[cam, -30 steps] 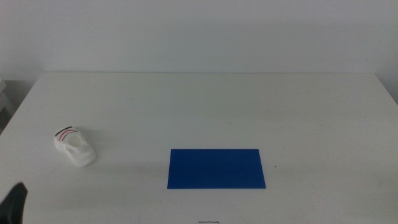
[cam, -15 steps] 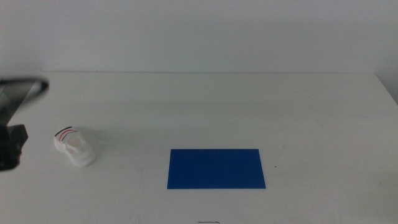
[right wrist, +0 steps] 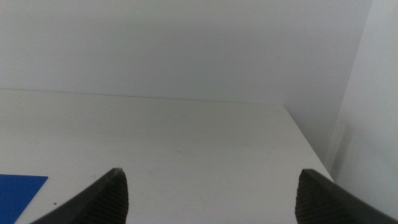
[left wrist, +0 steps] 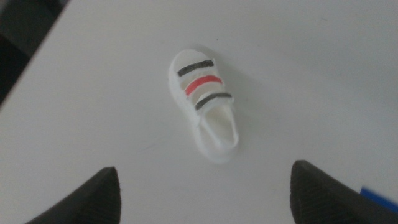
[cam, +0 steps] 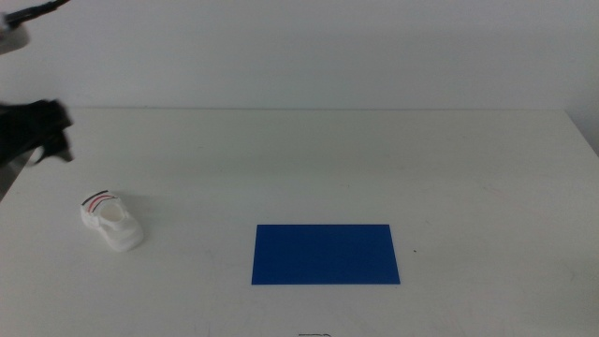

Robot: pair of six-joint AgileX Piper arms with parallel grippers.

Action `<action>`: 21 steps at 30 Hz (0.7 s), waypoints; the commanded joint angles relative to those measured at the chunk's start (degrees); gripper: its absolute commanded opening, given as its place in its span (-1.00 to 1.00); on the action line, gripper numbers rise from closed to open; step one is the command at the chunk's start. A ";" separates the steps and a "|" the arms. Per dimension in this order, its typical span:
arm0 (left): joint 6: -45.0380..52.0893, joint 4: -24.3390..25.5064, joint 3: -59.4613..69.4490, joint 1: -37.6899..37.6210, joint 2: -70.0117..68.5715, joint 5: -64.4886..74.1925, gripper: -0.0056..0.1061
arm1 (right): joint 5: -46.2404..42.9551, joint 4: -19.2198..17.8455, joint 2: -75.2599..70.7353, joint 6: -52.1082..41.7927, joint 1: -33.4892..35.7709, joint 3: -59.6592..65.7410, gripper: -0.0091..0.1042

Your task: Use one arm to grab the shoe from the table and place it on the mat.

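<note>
The shoe (cam: 111, 221), a small white sandal with two dark straps and one red strap, lies on the white table (cam: 374, 168) at the left. The dark blue mat (cam: 325, 253) lies flat at the middle front. The left arm (cam: 33, 131) comes in at the far left, above and behind the shoe. In the left wrist view the shoe (left wrist: 204, 104) lies below my left gripper (left wrist: 205, 199), whose jaws are wide open and apart from it. My right gripper (right wrist: 208, 199) is open and empty, out of the middle view.
The table's left edge (left wrist: 37, 62) runs close to the shoe, with dark floor beyond. A corner of the mat (right wrist: 18, 193) shows in the right wrist view, with the table's far right corner (right wrist: 286, 109) and a white wall behind.
The left arm has risen from the bottom left corner and moved back along the left edge, now above and behind the shoe. Shoe and mat have not moved.
</note>
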 commanded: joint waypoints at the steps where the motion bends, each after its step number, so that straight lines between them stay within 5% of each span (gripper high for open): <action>1: -4.88 -0.74 -5.54 -0.24 4.80 -1.20 0.78 | -4.32 -0.51 -1.11 -0.25 0.09 -1.06 0.82; 21: -8.68 -4.94 -18.34 -0.18 35.48 3.33 0.78 | -4.32 -0.51 -1.11 -0.25 0.09 -1.06 0.82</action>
